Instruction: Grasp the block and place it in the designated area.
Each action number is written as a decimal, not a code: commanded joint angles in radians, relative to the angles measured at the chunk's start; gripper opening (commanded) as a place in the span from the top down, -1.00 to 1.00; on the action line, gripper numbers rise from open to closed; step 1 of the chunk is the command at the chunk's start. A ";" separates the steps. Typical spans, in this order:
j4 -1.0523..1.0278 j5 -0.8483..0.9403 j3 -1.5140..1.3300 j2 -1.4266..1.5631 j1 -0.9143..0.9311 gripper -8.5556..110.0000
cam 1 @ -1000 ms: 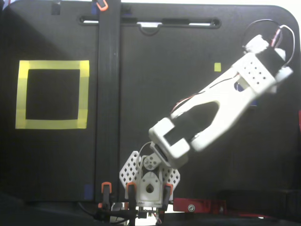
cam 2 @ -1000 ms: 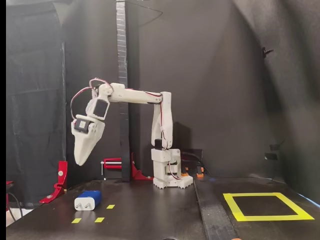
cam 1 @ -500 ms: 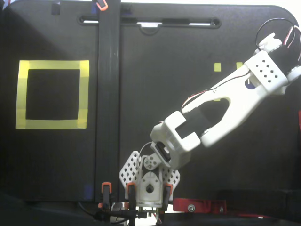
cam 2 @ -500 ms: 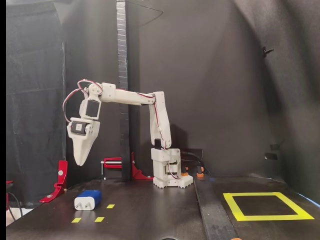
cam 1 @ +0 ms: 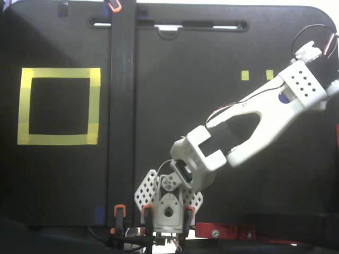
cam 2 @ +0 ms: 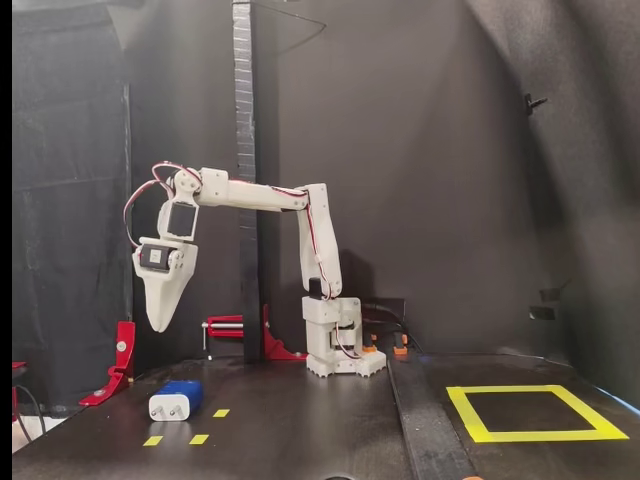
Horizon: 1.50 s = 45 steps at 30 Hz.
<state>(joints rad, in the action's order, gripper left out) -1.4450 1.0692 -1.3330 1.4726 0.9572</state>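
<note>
The dark-blue block (cam 2: 176, 400) with a white pronged end lies flat on the black table at the left of a fixed view. In the overhead-style fixed view only a sliver of the block (cam 1: 284, 98) shows beneath the white arm. My gripper (cam 2: 160, 326) points straight down, hanging well above the block and slightly left of it, with its fingers together and nothing in them. Its tips are hidden under the wrist (cam 1: 307, 84) in the top-down fixed view. The designated area (cam 1: 58, 106) is a large yellow tape square, far from the block; it also shows at the right (cam 2: 535, 412).
A raised black strip (cam 1: 122, 106) runs across the table between the arm's side and the yellow square. Small yellow tape squares (cam 2: 199, 439) (cam 1: 244, 75) lie near the block. Red clamps (cam 2: 120, 360) stand at the table edge. The arm's base (cam 1: 168, 209) is clamped at the front.
</note>
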 commanded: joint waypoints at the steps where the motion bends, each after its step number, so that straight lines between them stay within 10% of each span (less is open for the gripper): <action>1: -0.005 0.161 0.037 0.005 0.002 0.86; 24: -0.092 1.422 0.035 -0.017 -0.011 0.85; 41: -0.064 1.591 0.037 -0.028 -0.023 0.80; 45: -0.064 1.591 0.037 -0.031 -0.020 0.50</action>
<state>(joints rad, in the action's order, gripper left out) -1.5140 2.6523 -1.3330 1.4389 0.9327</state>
